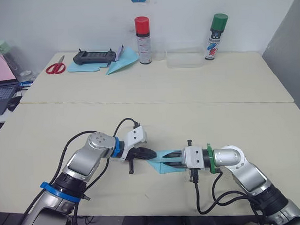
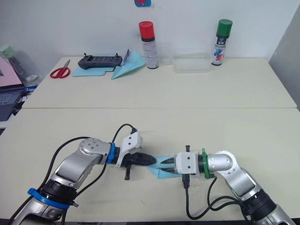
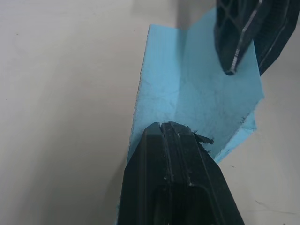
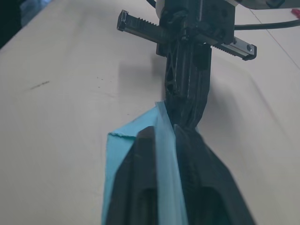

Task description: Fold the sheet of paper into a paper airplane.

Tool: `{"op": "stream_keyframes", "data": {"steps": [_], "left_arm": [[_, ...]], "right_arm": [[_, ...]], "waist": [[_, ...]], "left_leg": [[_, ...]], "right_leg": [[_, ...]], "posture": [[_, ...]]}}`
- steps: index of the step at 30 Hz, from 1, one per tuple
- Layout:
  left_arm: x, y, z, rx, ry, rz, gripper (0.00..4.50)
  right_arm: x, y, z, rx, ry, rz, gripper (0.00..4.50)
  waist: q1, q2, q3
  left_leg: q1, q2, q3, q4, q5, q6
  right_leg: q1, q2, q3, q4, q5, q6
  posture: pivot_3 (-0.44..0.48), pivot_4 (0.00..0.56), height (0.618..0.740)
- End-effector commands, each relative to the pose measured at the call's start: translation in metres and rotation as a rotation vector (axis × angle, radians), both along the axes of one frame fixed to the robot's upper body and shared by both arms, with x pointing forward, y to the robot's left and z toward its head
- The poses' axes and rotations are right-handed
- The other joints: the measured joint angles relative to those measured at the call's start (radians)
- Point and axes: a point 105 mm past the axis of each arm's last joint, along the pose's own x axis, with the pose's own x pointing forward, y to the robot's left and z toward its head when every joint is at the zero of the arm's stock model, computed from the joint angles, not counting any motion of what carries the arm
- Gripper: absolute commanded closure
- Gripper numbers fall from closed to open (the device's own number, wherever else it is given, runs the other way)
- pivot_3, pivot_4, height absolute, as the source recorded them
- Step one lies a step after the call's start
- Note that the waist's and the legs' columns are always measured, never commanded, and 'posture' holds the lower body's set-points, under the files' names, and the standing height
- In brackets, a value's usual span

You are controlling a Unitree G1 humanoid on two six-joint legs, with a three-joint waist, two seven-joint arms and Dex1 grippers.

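Note:
The light blue sheet of paper, folded small with a raised crease, lies near the table's front edge between my two grippers. My left gripper comes from the left and is shut on the paper's left end. From the right, my right gripper is open around the upright fold, which runs between its fingers. The two gripper tips nearly meet over the paper. Whether it has the pointed form of the paper airplane is hidden by the fingers.
At the back of the far table stand a red-capped spray can, a green-capped can and a clear plastic box. Back left lie a black controller, red scissors and a long blue paper dart. A laptop sits at the far left.

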Motion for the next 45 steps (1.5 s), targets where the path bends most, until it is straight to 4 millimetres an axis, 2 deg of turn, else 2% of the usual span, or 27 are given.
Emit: {"op": "stream_keyframes", "data": {"steps": [1,14,20,27,34,38,41,45], "left_arm": [[0.001,0.013,-0.009,0.066,0.015,0.019,4.5],[0.005,0.028,-0.009,0.09,0.004,0.05,4.5],[0.004,0.028,-0.011,0.098,0.012,0.037,4.5],[0.005,0.033,-0.01,0.118,0.015,0.033,4.5],[0.007,0.038,-0.009,0.128,0.016,0.036,4.5],[0.006,0.035,-0.008,0.122,0.015,0.031,4.5],[0.01,0.035,0.0,0.11,-0.01,0.041,4.5],[0.022,0.021,0.039,0.002,-0.079,0.049,4.5]], "right_arm": [[-0.002,0.004,0.018,0.051,-0.015,0.012,4.45],[0.005,0.003,0.022,0.076,0.056,-0.045,4.45],[0.037,0.004,0.023,0.148,0.085,-0.24,4.45],[0.052,0.0,0.003,0.093,0.064,-0.303,4.45],[0.058,0.001,-0.019,0.027,0.041,-0.319,4.45],[0.056,0.003,-0.024,0.01,0.028,-0.3,4.45],[0.054,0.003,-0.028,-0.001,0.023,-0.292,4.45],[0.053,0.003,-0.033,-0.011,0.015,-0.288,4.45]], "waist": [[-0.001,0.0,0.0],[-0.002,0.0,0.0],[-0.005,0.0,0.0],[-0.006,0.0,0.0],[-0.006,0.0,0.0],[-0.006,0.0,0.0],[-0.007,0.001,0.0],[-0.007,0.0,0.0]], "left_leg": [[0.0,0.0,0.0,0.0,0.0,0.0],[0.002,0.0,0.0,0.0,0.0,0.0],[0.003,0.001,0.0,0.0,0.0,0.0],[0.003,0.001,0.0,0.0,0.0,0.0],[0.003,0.001,0.0,-0.001,0.0,0.0],[0.003,0.001,0.0,-0.001,0.0,0.0],[0.004,0.001,0.0,-0.001,0.0,0.0],[0.004,0.001,0.0,-0.001,0.0,0.0]], "right_leg": [[0.0,0.0,0.0,0.0,0.0,0.0],[0.001,0.0,0.0,0.0,0.0,0.0],[0.002,0.001,0.0,0.001,0.0,0.0],[0.002,0.001,0.0,0.0,0.0,0.0],[0.002,0.001,0.0,0.0,0.0,0.0],[0.002,0.001,0.0,0.0,0.0,0.0],[0.002,0.001,0.001,0.0,0.0,0.0],[0.002,0.001,0.0,0.001,0.0,0.0]], "posture": [[0.0,0.15,0.74],[0.0,0.15,0.74],[0.0,0.15,0.74],[0.0,0.15,0.74],[0.0,0.15,0.74],[0.0,0.15,0.74],[0.0,0.15,0.74],[0.0,0.15,0.74]]}}
